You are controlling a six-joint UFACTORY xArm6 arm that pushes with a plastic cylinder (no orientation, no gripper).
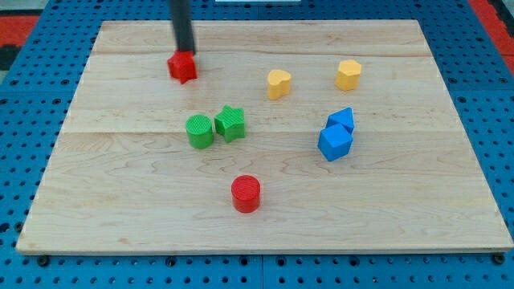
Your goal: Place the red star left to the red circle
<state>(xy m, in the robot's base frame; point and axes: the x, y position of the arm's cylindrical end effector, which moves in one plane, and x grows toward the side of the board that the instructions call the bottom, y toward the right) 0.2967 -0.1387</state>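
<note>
The red star lies near the view's top left of the wooden board. My tip touches the star's top edge, just behind it. The red circle stands lower down, near the board's middle bottom, well below and to the right of the star.
A green circle and a green star sit side by side between the red star and red circle. A yellow heart and a yellow hexagon are at the top right. Two blue blocks touch at right.
</note>
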